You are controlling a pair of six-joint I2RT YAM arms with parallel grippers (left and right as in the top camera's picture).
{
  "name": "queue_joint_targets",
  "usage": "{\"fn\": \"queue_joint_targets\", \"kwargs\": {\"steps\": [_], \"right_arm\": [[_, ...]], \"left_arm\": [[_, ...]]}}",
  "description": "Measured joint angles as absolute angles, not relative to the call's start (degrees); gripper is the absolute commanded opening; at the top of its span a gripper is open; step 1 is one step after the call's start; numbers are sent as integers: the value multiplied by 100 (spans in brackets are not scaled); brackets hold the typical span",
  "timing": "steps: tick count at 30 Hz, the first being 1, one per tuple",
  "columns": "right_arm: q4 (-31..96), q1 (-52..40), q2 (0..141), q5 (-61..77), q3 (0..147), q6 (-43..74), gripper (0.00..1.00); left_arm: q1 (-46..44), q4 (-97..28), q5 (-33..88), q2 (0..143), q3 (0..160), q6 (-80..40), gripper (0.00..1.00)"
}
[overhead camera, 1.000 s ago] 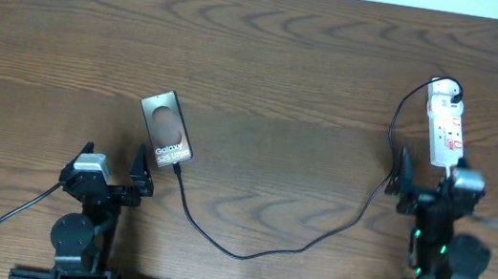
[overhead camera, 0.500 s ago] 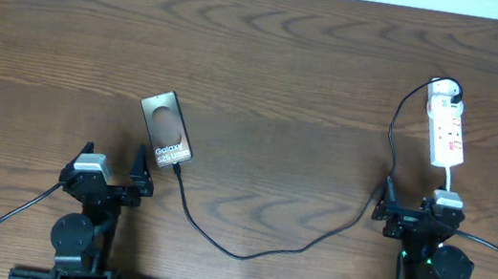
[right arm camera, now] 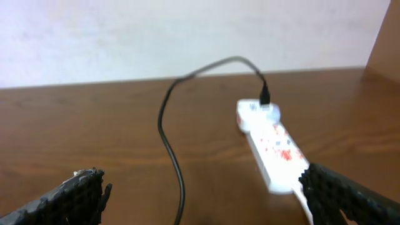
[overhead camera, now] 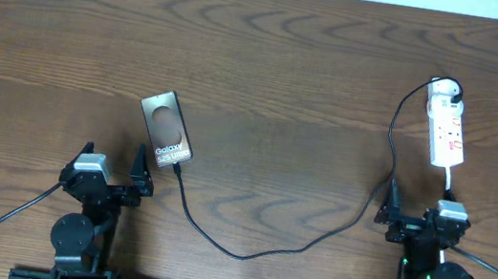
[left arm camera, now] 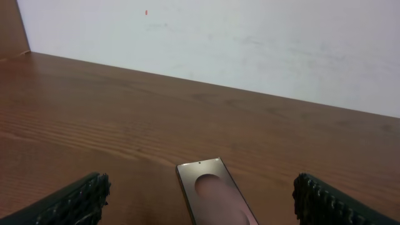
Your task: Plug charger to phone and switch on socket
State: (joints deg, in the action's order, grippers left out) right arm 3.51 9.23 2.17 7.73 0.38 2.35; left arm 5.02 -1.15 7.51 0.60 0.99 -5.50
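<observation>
The phone (overhead camera: 166, 130) lies flat, left of centre, face up with white lettering. It also shows in the left wrist view as the phone (left arm camera: 215, 197), straight ahead between the fingers. The charger (overhead camera: 244, 252) is a thin black cable running from the phone's near edge in a long curve to the far end of the socket (overhead camera: 447, 125), a white strip at the right. Whether its tip sits inside the phone I cannot tell. My left gripper (overhead camera: 112, 168) stands open just short of the phone. My right gripper (overhead camera: 415, 217) is open too, short of the socket (right arm camera: 275, 147), with the cable (right arm camera: 169, 131) ahead.
The brown wooden table (overhead camera: 298, 59) stretches far beyond both things to a white wall (left arm camera: 250, 44). The socket's white cord (overhead camera: 449, 180) trails toward my right arm. Black arm leads run along the near edge.
My right arm has drawn back from the socket toward the near edge, its gripper still open. The left arm, phone and cable have not moved.
</observation>
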Motion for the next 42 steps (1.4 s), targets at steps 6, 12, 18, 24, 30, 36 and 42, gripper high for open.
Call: {"fn": "queue_joint_targets", "kwargs": {"steps": [6,12,18,24,30,36,42], "right_arm": [[351,834,73,738,40,235,99],[388,530,71,395,40,233,99],[401,276,71,25,38,233,99],[390,119,71,-217,38,233,99],[384,1,71,-268,38,233,99],[386,1,71,-281,40,233,99],[384,1,71,-281,38,233,99]], "left_arm": [[502,-115,751,60,99,-550,95],[502,-115,751,60,99,-550,95],[502,-115,751,60,99,-550,95],[502,-115,751,60,99,-550,95],[502,-115,751,60,99,-550,95],[502,-115,751,60,99,-550,95],[502,-115,751,60,99,-550,95]]}}
